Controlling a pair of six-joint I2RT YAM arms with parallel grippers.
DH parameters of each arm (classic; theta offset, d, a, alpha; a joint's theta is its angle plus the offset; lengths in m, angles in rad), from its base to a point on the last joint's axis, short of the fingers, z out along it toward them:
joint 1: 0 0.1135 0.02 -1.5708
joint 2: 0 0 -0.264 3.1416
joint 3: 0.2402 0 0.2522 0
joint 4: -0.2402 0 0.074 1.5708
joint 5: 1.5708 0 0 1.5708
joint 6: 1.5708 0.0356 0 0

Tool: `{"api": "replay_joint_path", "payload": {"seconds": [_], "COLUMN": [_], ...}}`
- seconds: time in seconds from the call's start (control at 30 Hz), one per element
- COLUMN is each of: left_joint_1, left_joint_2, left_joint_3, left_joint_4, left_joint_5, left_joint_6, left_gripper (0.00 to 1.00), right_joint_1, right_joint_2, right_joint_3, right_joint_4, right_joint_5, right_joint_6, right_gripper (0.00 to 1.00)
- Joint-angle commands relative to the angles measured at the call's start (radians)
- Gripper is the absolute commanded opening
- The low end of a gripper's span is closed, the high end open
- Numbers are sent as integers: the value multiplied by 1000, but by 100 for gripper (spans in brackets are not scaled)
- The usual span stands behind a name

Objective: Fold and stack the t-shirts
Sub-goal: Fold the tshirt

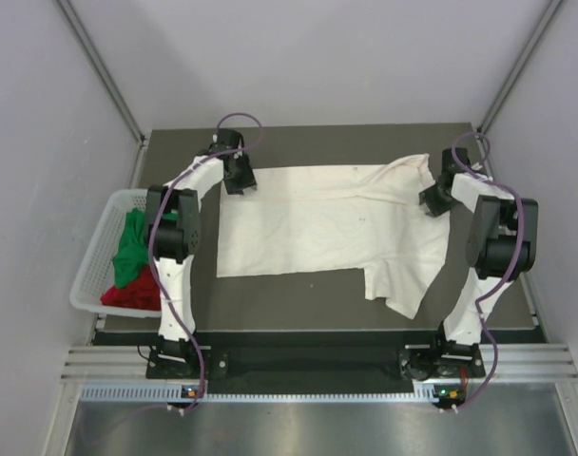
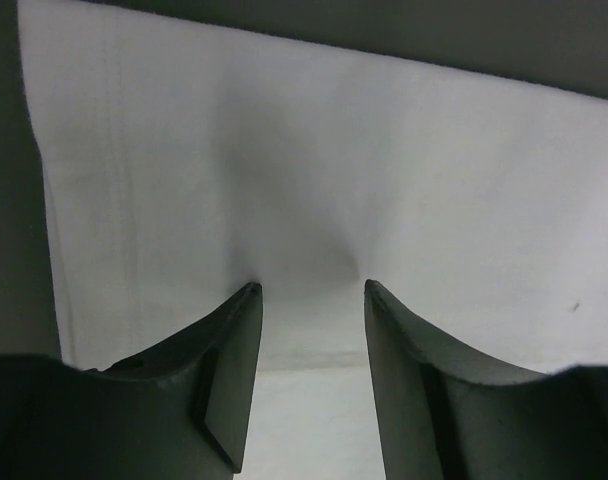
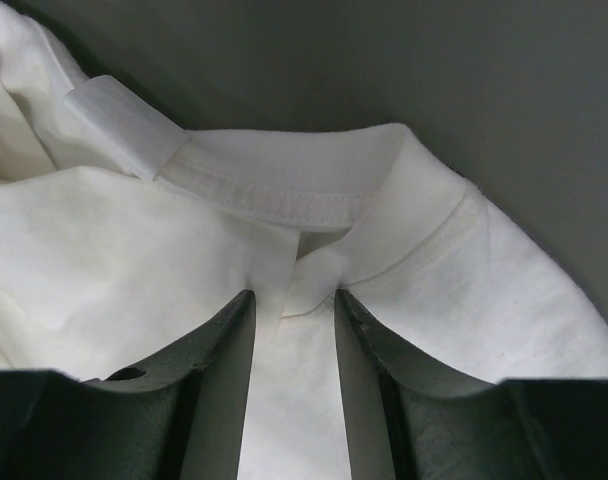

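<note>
**Cream tee spread flat**

I see the cream-white short-sleeved cloth t-shirt [image 1: 327,223] spread flat on the dark grey bench [image 1: 298,296]. Its hem is to the left and its collar to the right, and one sleeve trails toward the near edge.

My left fingers [image 1: 240,182] sit on the far hem corner. They are part open, and the cloth lies flat between them.

My right fingers [image 1: 432,201] are also part open. They are over a fold of the same tee just beside its ribbed collar [image 3: 274,190].

A white plastic mesh basket [image 1: 87,277] sits at the bench's left edge. It holds a crumpled green cloth t-shirt [image 1: 130,242] and, nearer me, a crumpled red cloth t-shirt [image 1: 132,293].
</note>
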Motion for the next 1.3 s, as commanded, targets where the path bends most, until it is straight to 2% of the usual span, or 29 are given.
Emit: {"api": "replay_joint_path", "payload": {"seconds": [0.0,0.13,0.17,0.33,0.4,0.57,0.83,1.07,1.27], "left_joint_1": [-3,-3,-3,-5,-18,-61,-87,-87,-86], "left_joint_2": [38,46,46,-2,-49,-92,4,73,102], "left_joint_3": [16,15,18,32,23,9,-2,-16,-7], "left_joint_4": [-4,-7,-9,3,40,175,335,350,313], "left_joint_5": [-22,-21,-19,48,71,197,266,249,196], "left_joint_6": [-6,-9,-9,-26,-42,-113,-181,-170,-150], "left_gripper": [51,51,51,50,50,45,44,45,45], "right_joint_1": [10,11,11,10,11,14,14,16,11], "right_joint_2": [31,31,29,6,-11,-55,-46,-51,-35], "right_joint_3": [22,18,19,27,33,19,36,35,27], "right_joint_4": [44,54,51,2,-17,-31,-22,0,-2], "right_joint_5": [21,18,18,29,30,29,23,15,41], "right_joint_6": [16,15,12,2,4,30,-1,-1,-2], "right_gripper": [38,24,24,39,41,41,40,42,48]}}
